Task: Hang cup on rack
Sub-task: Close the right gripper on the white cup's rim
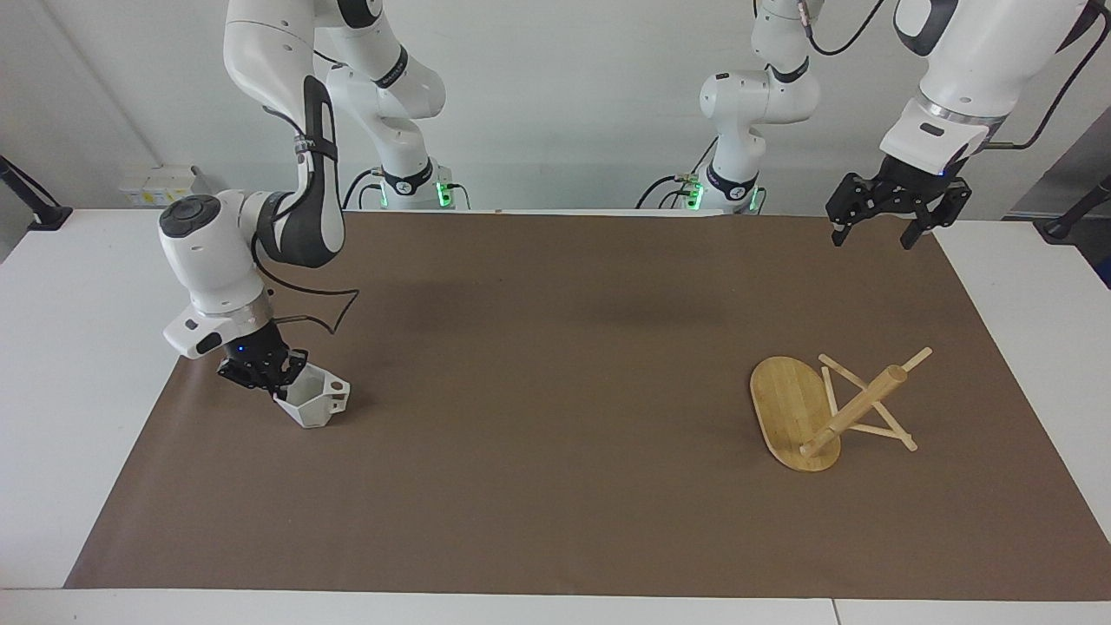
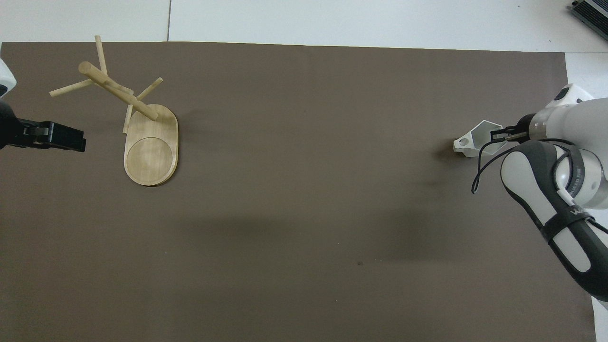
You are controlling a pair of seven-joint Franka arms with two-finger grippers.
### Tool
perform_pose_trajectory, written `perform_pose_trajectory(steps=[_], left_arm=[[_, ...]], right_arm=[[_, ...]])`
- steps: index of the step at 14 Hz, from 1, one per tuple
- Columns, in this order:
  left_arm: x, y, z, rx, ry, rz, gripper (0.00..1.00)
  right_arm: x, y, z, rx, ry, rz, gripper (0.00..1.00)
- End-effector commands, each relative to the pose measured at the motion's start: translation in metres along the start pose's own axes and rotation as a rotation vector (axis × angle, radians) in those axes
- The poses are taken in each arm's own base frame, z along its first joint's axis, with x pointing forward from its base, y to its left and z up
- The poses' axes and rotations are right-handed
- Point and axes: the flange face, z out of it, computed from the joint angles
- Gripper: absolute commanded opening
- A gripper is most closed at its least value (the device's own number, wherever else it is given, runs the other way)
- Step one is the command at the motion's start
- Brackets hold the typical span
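The white faceted cup (image 1: 314, 402) (image 2: 477, 140) is at the right arm's end of the brown mat, tilted, its blocky handle with the round hole pointing toward the middle of the table. My right gripper (image 1: 279, 382) (image 2: 498, 135) is shut on the cup's rim, on the side away from the handle. The bamboo rack (image 1: 816, 408) (image 2: 137, 116) stands at the left arm's end, its oval base flat on the mat and the post and pegs rising above it. My left gripper (image 1: 877, 230) (image 2: 61, 138) hangs open, high over the mat's corner by its own base.
The brown mat (image 1: 555, 365) covers most of the white table (image 1: 69, 347). Both arm bases stand at the table's edge nearest the robots. A black cable (image 2: 479, 166) loops beside the right wrist, close to the cup.
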Motion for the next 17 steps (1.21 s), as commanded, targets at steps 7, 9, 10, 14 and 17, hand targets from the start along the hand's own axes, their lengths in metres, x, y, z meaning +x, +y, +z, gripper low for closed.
perform_pose_trajectory(steps=[7, 9, 10, 14, 17], left_arm=[[-0.007, -0.002, -0.001, -0.012, -0.002, -0.001, 1.00], [-0.007, -0.002, -0.001, -0.012, -0.002, -0.001, 1.00], [-0.006, -0.002, -0.002, -0.012, 0.001, -0.001, 1.00], [-0.006, -0.003, -0.002, -0.012, 0.001, -0.002, 1.00], [-0.006, -0.002, -0.002, -0.012, 0.001, -0.001, 1.00]], right_arm=[[0.023, -0.002, -0.046, 0.077, -0.081, 0.012, 0.00], [0.032, -0.003, -0.071, 0.086, -0.095, 0.008, 0.00], [0.035, -0.003, -0.080, 0.090, -0.105, 0.011, 0.00], [0.039, -0.003, -0.106, 0.089, -0.157, 0.067, 0.00], [0.042, -0.004, -0.132, 0.077, -0.202, 0.110, 0.00]])
